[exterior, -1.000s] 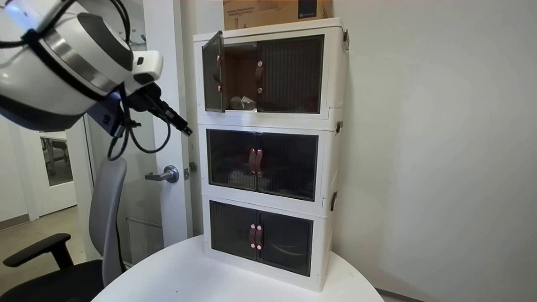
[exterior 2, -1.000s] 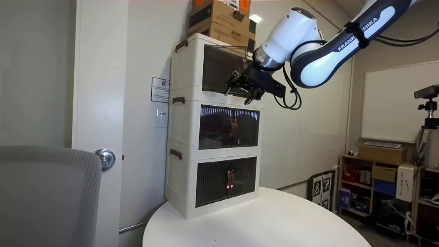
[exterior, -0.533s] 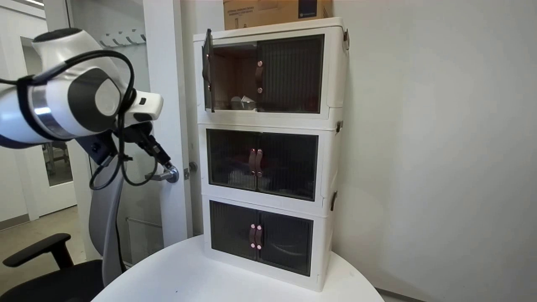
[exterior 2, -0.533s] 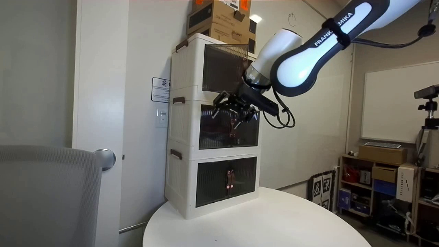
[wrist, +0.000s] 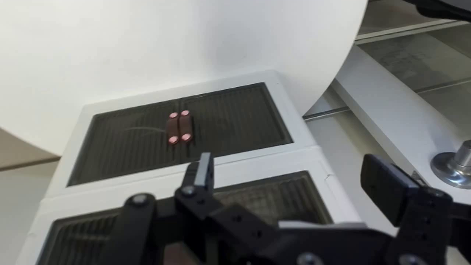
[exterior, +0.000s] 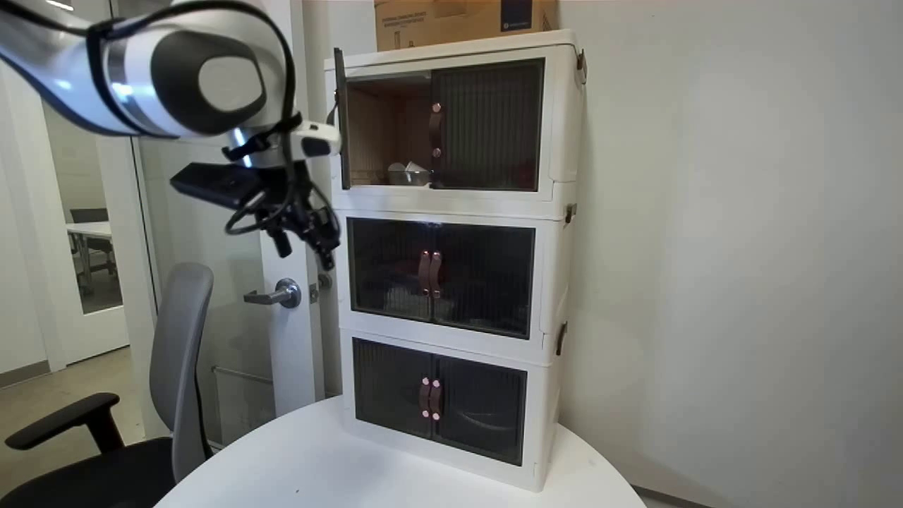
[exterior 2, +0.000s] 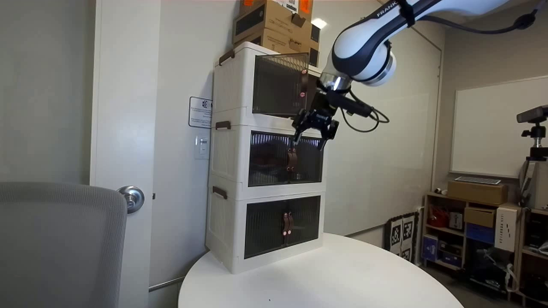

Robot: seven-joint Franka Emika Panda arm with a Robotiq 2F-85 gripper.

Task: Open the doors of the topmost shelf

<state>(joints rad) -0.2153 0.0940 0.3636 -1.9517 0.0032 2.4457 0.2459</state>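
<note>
grey chair (exterior: 180,339) | round white table (exterior 2: 325,278) | stacked cardboard boxes (exterior 2: 280,21) | silver door handle (exterior: 287,293) | sign (exterior 2: 200,112) above wall switch (exterior 2: 202,146)

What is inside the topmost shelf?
A small container with something white in it shows past the open door; what the shut door covers cannot be made out.

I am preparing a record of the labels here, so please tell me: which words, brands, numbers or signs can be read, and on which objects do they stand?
"FRANK": on the robot arm, where a black strap cuts it off.
"LEAN ROBOTI": on the upright white box; the ending is unclear.
Too small or blurred to read:
the wall sign
the print on the cardboard boxes
a pale mark on the gripper
No number is readable.
</note>
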